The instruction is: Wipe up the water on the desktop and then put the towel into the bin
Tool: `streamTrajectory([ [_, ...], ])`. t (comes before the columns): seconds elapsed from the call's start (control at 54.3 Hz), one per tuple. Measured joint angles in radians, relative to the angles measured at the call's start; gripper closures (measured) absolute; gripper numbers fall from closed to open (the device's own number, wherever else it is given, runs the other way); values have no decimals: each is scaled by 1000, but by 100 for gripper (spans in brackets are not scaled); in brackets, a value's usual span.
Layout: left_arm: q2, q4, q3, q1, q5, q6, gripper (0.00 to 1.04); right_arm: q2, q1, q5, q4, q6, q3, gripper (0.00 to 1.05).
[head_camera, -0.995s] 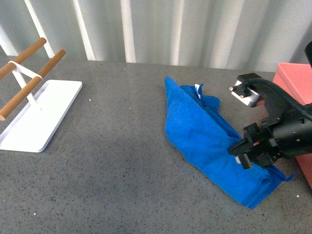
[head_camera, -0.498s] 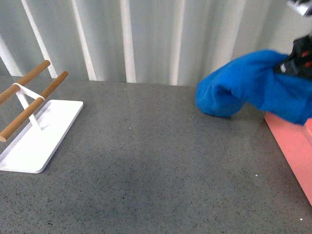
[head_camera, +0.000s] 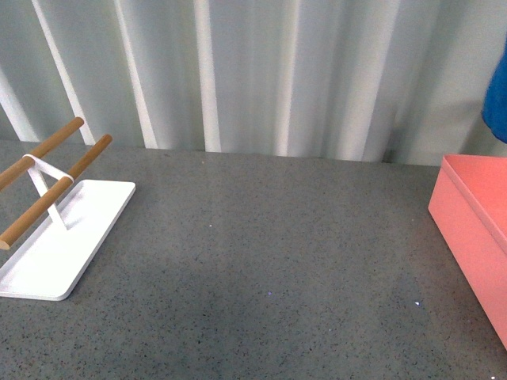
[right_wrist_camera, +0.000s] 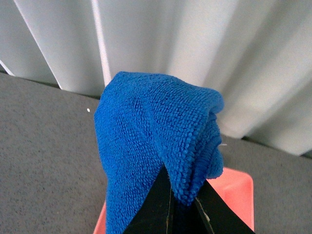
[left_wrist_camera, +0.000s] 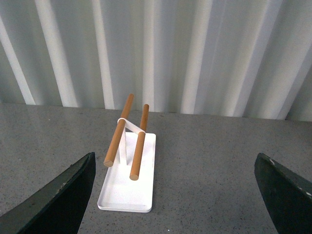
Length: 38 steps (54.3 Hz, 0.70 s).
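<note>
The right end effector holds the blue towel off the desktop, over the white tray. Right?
Not quite. The right end effector does hold the towel off the desktop, but over the pink bin, not the white tray, which sits far to the left. The right wrist view shows it.

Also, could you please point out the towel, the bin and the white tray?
towel [right_wrist_camera: 146,126]: right wrist view, bunched upper fold.
bin [head_camera: 467,233]: front view, outer side wall.
white tray [head_camera: 79,229]: front view, bare floor.
</note>
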Motion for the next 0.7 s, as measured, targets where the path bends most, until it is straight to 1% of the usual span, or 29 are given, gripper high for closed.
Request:
streamTrajectory([
  [0.166,0,0,0,0,0,0,7,55,-47,1,-25,9,-40,101],
  [0.332,0,0,0,0,0,0,7,116,-60,-3,-32,-24,-127,101],
  [0.442,0,0,0,0,0,0,7,169,-66,13,-45,-30,-156,101],
  [0.7,0,0,0,0,0,0,7,330,-92,137,-54,59,-185,101],
])
